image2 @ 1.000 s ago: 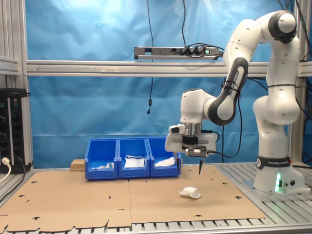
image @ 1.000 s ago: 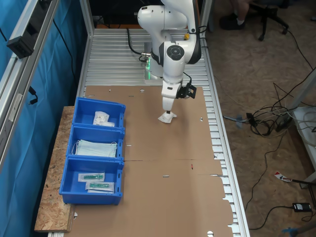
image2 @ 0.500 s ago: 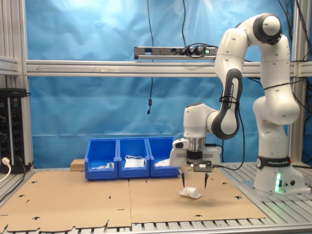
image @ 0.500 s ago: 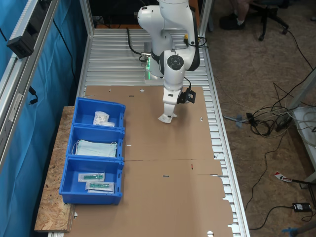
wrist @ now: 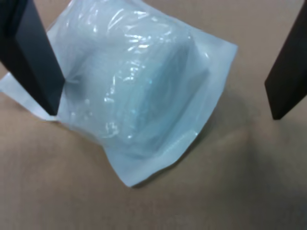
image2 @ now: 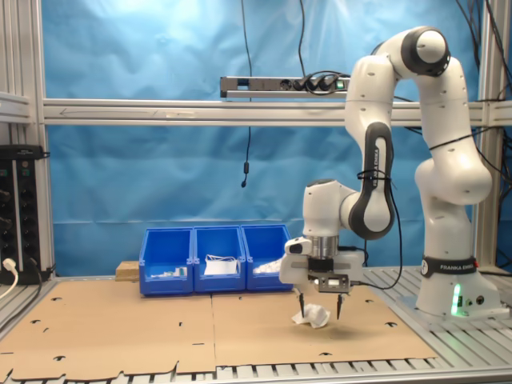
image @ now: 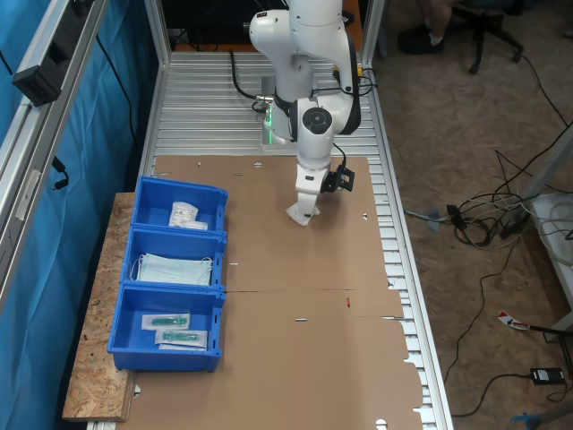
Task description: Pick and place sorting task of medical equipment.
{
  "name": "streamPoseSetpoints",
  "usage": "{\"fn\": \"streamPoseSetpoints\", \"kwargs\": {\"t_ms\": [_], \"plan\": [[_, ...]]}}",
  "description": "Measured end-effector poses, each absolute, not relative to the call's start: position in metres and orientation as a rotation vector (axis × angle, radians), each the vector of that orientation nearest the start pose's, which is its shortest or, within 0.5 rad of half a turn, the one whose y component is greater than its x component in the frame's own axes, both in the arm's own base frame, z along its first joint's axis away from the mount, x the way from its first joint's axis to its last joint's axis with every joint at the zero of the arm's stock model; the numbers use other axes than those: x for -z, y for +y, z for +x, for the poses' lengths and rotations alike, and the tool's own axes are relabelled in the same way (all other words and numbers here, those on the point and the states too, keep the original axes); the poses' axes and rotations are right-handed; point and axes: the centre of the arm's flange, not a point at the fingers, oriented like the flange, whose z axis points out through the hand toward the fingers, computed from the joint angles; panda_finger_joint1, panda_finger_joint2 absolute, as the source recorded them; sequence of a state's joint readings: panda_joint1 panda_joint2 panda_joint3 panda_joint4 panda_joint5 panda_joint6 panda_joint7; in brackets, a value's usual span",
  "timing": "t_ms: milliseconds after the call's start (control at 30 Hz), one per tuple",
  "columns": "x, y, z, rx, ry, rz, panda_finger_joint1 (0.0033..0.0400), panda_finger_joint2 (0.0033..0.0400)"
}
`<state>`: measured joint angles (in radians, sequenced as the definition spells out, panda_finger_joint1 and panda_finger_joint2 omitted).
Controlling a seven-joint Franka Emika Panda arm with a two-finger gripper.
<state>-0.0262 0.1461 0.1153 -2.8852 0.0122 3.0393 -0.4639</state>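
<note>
Two dark fingers (wrist: pixel 33 57) of the gripper (image2: pixel 320 307) straddle the white packet (wrist: pixel 139 91) on the cardboard sheet (image: pixel 295 305). Jaws spread wide and gripping nothing. In the wrist view one finger overlaps the packet's edge and may be touching it; the other finger stands apart from it, with bare cardboard between.

In the second exterior view the fingertips hang just above the cardboard, one on each side of the packet (image2: pixel 312 318). In the first exterior view the packet (image: pixel 301 215) lies directly under the gripper (image: pixel 309 208), well apart from the three blue bins (image: pixel 170 287) lined along the cardboard's edge at the first exterior view's left.

Packet is crinkled clear-white plastic with a rounded pale bundle inside, lying flat and skewed relative to the fingers.
</note>
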Motion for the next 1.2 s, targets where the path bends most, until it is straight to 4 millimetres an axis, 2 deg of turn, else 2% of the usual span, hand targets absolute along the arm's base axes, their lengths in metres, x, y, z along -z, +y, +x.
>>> {"fn": "streamPoseSetpoints", "kwargs": {"t_ms": [533, 1200], "plan": [[-0.156, 0.028, 0.355, 0.118, -0.813, -3.028, 0.0400, 0.0400], [-0.158, 0.015, 0.358, 0.152, -0.764, -3.052, 0.0400, 0.0400]]}}
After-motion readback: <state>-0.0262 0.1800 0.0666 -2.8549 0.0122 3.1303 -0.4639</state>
